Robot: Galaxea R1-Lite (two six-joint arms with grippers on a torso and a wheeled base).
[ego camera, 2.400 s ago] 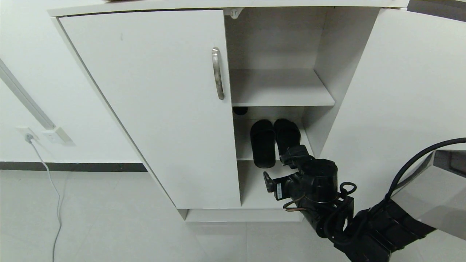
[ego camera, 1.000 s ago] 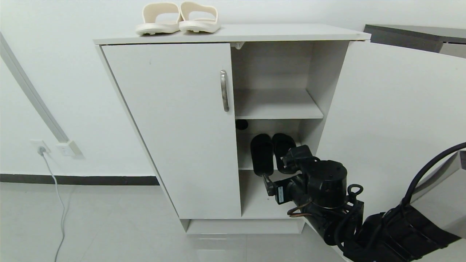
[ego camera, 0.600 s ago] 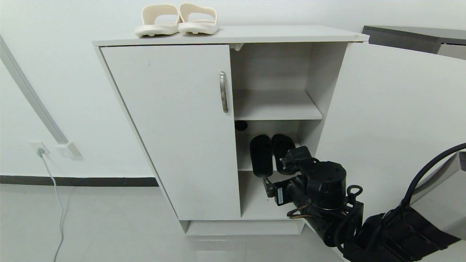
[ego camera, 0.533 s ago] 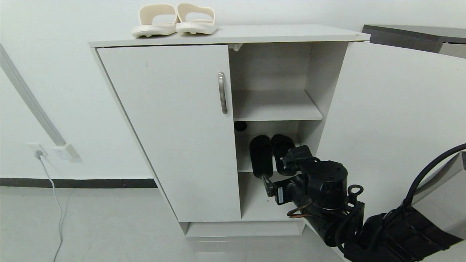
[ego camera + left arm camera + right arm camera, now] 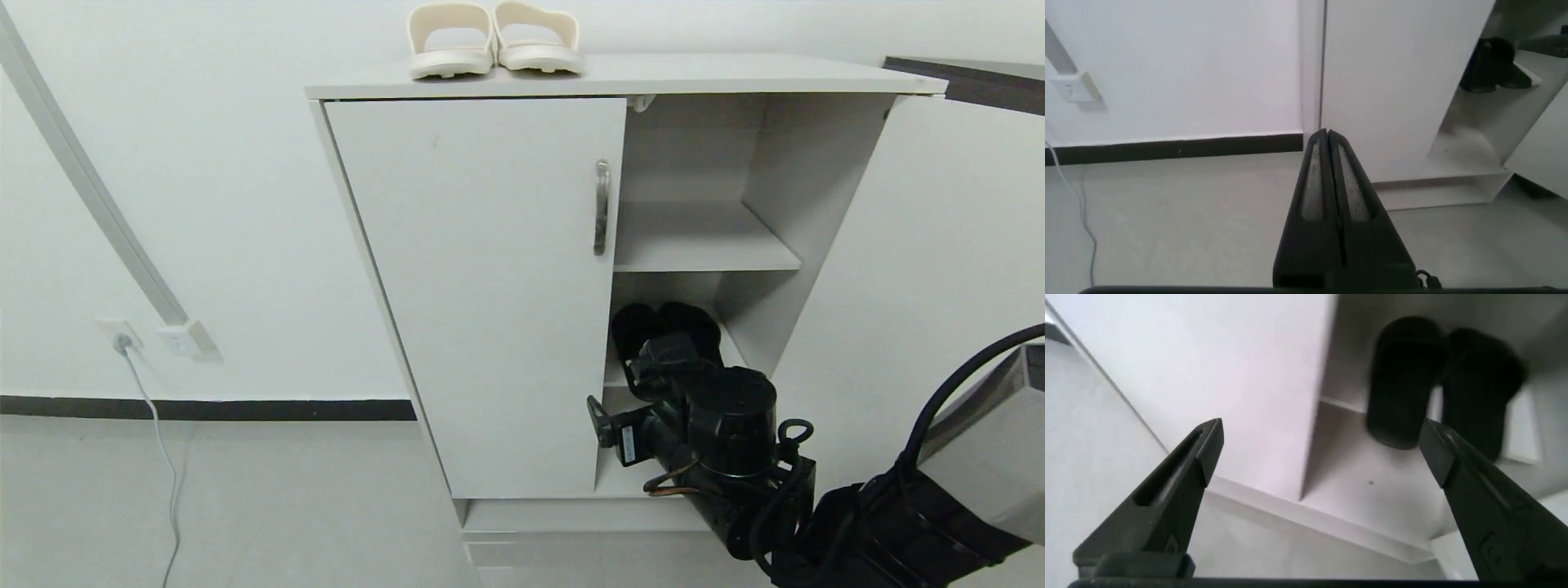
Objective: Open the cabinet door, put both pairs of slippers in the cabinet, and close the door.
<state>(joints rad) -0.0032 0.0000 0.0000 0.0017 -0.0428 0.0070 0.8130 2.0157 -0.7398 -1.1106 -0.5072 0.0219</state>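
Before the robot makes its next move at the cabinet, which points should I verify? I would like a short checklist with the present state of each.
1. Right cabinet door swung open: ok.
2. Black slippers stored inside, on the middle shelf: ok.
3. Cream slippers inside the cabinet: not ok, they lie on the cabinet top.
4. Right gripper open and holding nothing: ok.
5. Left gripper open for a grasp: not ok, it is shut.

Black slippers (image 5: 633, 327), cream slippers (image 5: 535, 53), white cabinet (image 5: 482, 286)
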